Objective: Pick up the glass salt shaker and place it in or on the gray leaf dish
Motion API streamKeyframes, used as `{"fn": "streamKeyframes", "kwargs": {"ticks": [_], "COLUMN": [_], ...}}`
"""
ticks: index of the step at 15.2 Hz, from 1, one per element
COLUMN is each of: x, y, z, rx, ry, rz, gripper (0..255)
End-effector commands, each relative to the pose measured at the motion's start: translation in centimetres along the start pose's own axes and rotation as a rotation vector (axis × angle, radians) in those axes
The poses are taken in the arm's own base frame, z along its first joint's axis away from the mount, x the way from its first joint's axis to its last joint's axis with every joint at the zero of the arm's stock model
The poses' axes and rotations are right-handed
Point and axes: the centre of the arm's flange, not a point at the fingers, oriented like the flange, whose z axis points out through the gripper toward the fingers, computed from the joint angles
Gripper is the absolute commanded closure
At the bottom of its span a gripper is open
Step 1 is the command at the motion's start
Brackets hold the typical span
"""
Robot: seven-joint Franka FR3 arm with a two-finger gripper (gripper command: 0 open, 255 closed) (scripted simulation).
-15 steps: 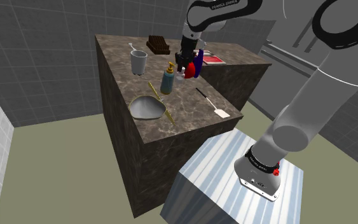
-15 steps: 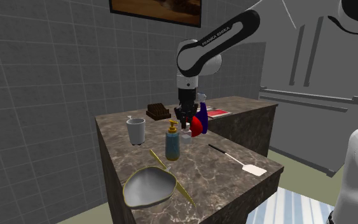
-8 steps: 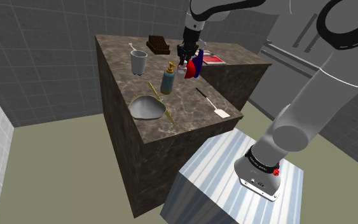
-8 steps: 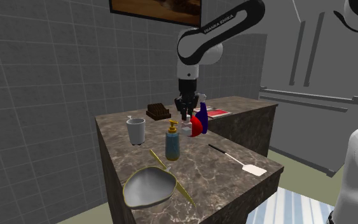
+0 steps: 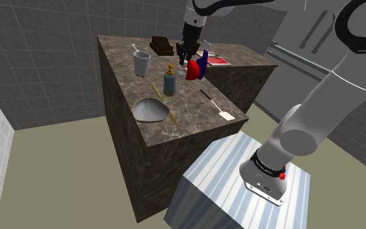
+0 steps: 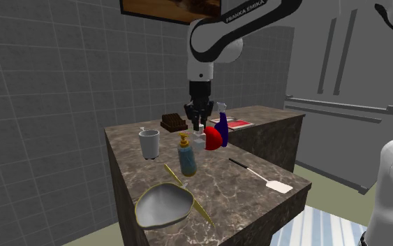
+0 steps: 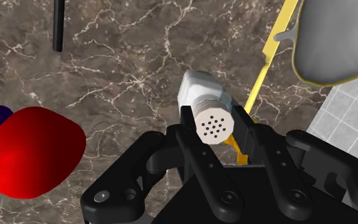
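Note:
The salt shaker point(image 7: 201, 92) is a small pale bottle with a perforated cap, clasped between my gripper's point(image 7: 213, 129) two black fingers. It hangs clear of the dark marble counter point(image 5: 194, 110), beside the soap bottle point(image 5: 169, 80). In the shoulder view my gripper point(image 5: 184, 62) stands over the back middle of the counter, with the shaker point(image 5: 183, 67) under it. The second exterior view has the gripper point(image 6: 197, 128) and shaker point(image 6: 199, 140) by the red object. The grey leaf dish point(image 5: 150, 110) point(image 6: 163, 204) point(image 7: 336, 38), edged in yellow, lies near the counter's front corner.
A red and blue object point(image 5: 195, 70) point(image 6: 216, 136) point(image 7: 34, 149) stands beside the gripper. A white cup point(image 5: 142, 63) point(image 6: 149, 143), a brown block point(image 5: 162, 45), a red book point(image 5: 218, 60) and a black-handled spatula point(image 5: 217, 107) point(image 6: 264, 176) share the counter. The soap bottle point(image 6: 186, 158) stands between gripper and dish.
My gripper has risen with the shaker in it, lifting it off the counter and drifting towards the soap bottle. The soap bottle has shifted and tilted a little; the other things have stayed put.

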Motion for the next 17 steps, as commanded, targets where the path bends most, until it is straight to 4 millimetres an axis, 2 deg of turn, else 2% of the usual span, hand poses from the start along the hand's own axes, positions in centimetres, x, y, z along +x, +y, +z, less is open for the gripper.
{"fn": "streamKeyframes", "kwargs": {"ticks": [1,16,17], "x": [-0.7,-6.7,-6.7], "y": [-2.2,-21.2,-21.2], "z": [-0.5,-3.4,-2.9], "rx": [0.0,0.0,0.0], "ry": [0.0,0.0,0.0], "rz": [0.001,0.001,0.001], "gripper": [255,255,255]}}
